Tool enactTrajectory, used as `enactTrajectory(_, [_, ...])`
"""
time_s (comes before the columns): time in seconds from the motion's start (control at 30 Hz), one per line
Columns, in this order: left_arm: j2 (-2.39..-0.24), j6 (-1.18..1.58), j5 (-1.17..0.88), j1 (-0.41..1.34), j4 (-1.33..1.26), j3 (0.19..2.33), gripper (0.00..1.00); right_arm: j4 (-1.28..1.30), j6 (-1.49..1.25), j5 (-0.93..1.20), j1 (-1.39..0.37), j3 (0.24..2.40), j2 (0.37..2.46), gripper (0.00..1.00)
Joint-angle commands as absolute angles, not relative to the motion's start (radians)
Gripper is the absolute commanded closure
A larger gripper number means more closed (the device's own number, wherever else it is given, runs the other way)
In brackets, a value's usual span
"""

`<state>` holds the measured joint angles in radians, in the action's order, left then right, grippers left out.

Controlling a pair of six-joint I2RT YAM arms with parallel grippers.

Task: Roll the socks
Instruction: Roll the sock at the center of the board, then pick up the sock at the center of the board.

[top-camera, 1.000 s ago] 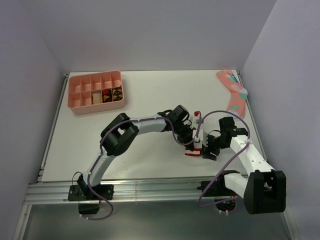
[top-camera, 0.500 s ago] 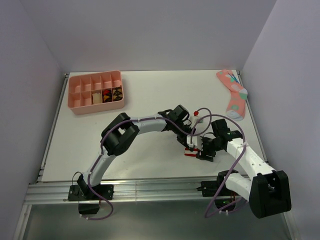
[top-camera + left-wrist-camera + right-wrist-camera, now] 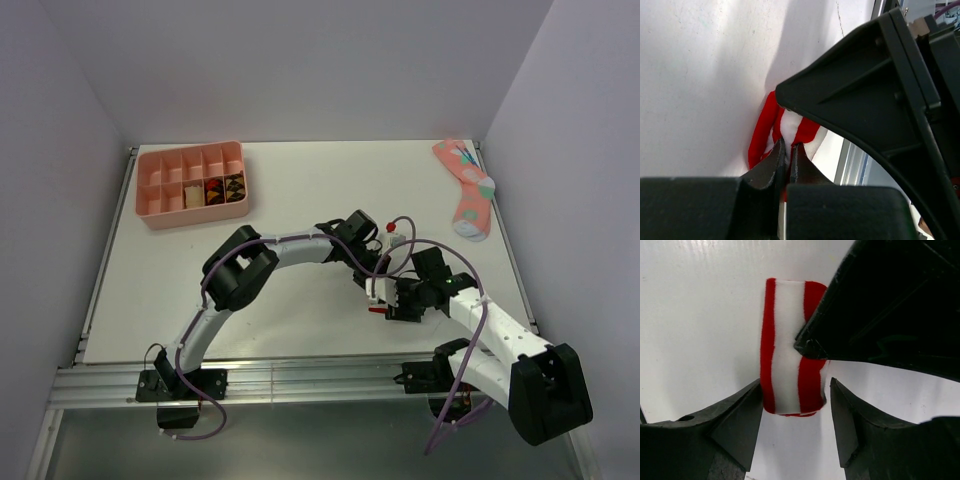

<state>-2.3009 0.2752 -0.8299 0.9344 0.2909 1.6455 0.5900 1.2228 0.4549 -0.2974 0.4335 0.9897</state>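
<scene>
**Currently: both grippers at the striped sock, near the front edge**

Leftmost, a pink plastic tray (image 3: 144,196) with divided compartments sits in the far-left corner of the white table (image 3: 300,180), close to the left wall. Bare, smooth surface lies between the tray and the arms.

The left gripper (image 3: 789,150) reaches across to right of centre. Its black jaws are pressed together, and a fold of the red-and-white striped sock (image 3: 787,365) is pinched between the tips.

The sock is soft knit in broad bands. It lies in a short folded bundle on the table, near the front aluminium rail (image 3: 300,378).

The right gripper (image 3: 792,410) straddles the near end of the bundle. Its jaws are apart, one finger touching the sock's edge and the other just beside it.

Rightmost, a pink patterned sock (image 3: 467,190) lies flat against the far-right table edge, well apart from both grippers.
</scene>
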Motion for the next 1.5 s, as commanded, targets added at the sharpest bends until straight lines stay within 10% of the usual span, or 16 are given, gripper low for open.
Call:
enactTrajectory(0.0, [-2.399,0.213,-0.686,0.946,0.465,1.571,1.00,0.535,1.204,0.430,-0.316,0.428,0.982,0.39])
enactTrajectory(0.67, [-2.298,0.547,-0.640,0.931,0.269,1.448,0.99,0.526,1.177,0.380,-0.380,0.426,1.054,0.74])
enactTrajectory(1.47, [-1.855,1.100,-0.203,0.897,-0.181,1.046,0.60,0.519,1.152,0.350,-0.387,0.446,1.091,0.89])
